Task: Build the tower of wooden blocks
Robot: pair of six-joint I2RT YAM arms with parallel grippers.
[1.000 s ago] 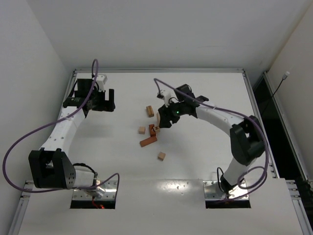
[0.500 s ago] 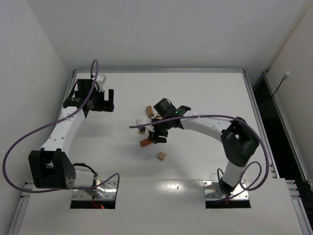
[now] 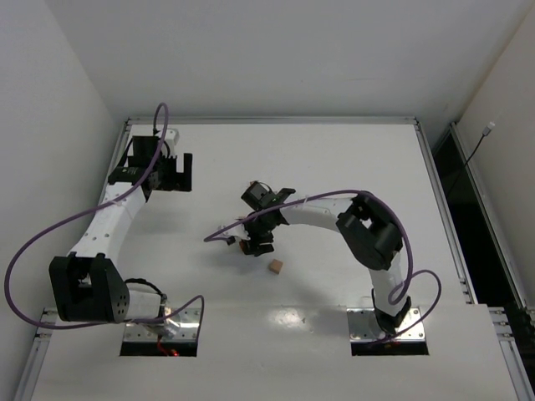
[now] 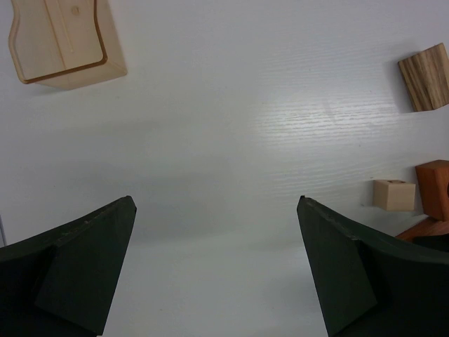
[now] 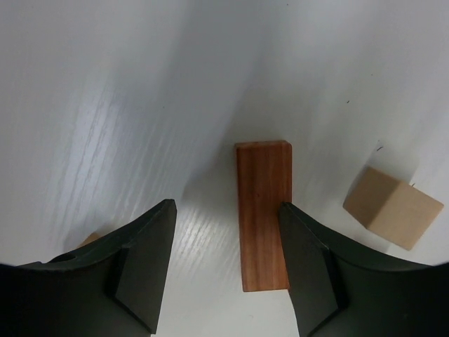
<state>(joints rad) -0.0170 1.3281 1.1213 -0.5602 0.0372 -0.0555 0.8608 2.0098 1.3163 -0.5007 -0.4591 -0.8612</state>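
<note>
Right gripper (image 5: 224,210) is part-open, straddling a reddish-brown bar (image 5: 264,217) that lies flat on the table (image 5: 105,105). The bar is tight by one finger with a clear gap to the other, so it isn't clamped. A tan cube (image 5: 393,207) sits near the bar and the other wood blocks (image 4: 424,77) lie loose mid-table. Left gripper (image 4: 216,203) is spread wide at far left over bare table, holding nothing, with a pale tray (image 4: 63,38) ahead of it.

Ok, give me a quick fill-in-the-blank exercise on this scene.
1. The right fingers straddle a reddish-brown bar; beside it sits a tan ____.
2. The left fingers stand wide open and hold ____.
3. In the left wrist view, the pale tray is at the top ____.
Missing words: cube, nothing, left.
</note>
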